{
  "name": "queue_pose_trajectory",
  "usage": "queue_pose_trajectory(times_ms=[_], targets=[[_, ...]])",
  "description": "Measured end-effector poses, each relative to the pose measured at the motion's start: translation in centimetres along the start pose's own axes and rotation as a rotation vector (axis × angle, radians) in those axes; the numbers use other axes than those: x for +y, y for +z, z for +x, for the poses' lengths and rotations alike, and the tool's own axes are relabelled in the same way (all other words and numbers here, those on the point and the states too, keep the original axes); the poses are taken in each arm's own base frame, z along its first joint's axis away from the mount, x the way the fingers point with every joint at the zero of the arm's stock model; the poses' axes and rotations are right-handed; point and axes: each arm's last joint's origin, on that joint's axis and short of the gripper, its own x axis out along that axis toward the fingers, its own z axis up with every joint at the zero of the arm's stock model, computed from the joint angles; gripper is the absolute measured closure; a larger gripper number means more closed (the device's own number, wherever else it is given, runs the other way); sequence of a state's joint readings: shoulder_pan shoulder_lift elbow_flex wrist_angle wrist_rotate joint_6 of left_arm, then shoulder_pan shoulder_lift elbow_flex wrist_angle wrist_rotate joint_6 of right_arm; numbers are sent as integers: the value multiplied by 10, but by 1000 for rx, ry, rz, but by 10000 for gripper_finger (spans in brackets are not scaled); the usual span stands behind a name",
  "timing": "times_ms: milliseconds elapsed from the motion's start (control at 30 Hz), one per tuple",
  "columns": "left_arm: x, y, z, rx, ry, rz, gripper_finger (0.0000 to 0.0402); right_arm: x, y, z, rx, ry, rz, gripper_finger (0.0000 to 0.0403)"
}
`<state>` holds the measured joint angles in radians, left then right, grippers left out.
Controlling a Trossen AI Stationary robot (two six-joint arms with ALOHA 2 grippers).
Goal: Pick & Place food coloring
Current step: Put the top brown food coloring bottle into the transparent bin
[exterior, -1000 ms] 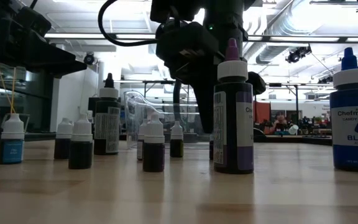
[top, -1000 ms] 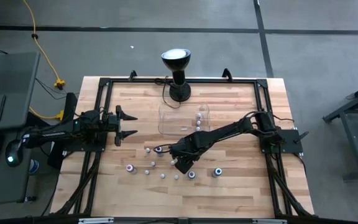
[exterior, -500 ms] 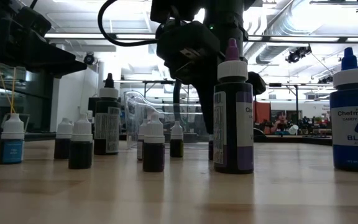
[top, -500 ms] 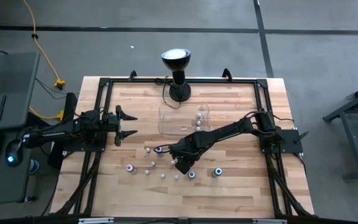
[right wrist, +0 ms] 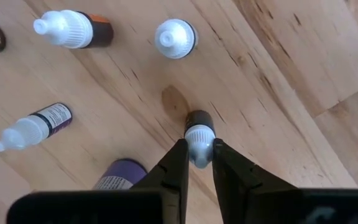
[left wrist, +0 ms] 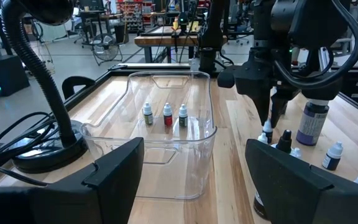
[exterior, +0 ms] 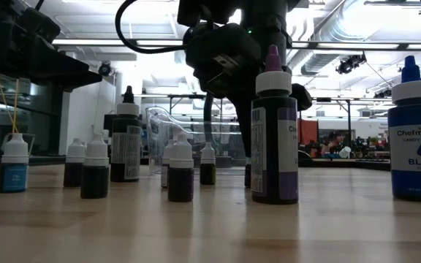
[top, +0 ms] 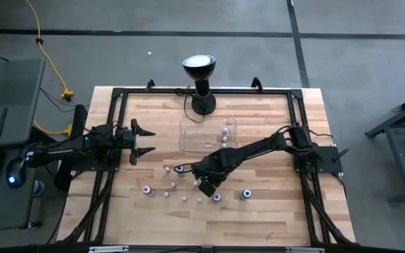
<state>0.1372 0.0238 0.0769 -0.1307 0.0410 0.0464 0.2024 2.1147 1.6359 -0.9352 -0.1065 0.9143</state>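
Right tool (right wrist: pixel 198 157) low over middle of surface, toward front edge, fingers pinched on white cap of small bottle (right wrist: pixel 198 135) standing on wood. Step: grab. Other bottles (right wrist: pixel 71 30) close by, all standing upright. Next: lift straight up, don't bump neighbours, carry to clear tray (top: pixel 192 137) nearer back edge. Left tool (top: pixel 146 141) waits wide apart at left edge.

Two dark, nearly black arms of jointed segments, mounted on black frame rails at the counter edges. Left arm (top: pixel 83 144) with a blocky wrist ending in two pointed black fingers (top: pixel 143 131). Right arm (top: pixel 259 149) long and slender, with a thick black cable looped above its wrist housing. Flat, tapered, matte black fingers (right wrist: pixel 174 165) seen from the wrist.
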Motion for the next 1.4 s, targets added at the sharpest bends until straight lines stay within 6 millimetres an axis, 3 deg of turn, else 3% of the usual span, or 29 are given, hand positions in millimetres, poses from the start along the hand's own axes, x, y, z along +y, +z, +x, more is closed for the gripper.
queue_pose_trajectory(times_ms=[767, 1067, 1400], targets=[[0, 0, 0, 0, 0, 0, 124, 0, -1, -3, 2, 5, -34, 364], [0, 0, 0, 0, 0, 0, 124, 3, -2, -32, -12, -3, -60, 364], [0, 0, 0, 0, 0, 0, 124, 19, 4, -95, -85, 21, -145, 365]])
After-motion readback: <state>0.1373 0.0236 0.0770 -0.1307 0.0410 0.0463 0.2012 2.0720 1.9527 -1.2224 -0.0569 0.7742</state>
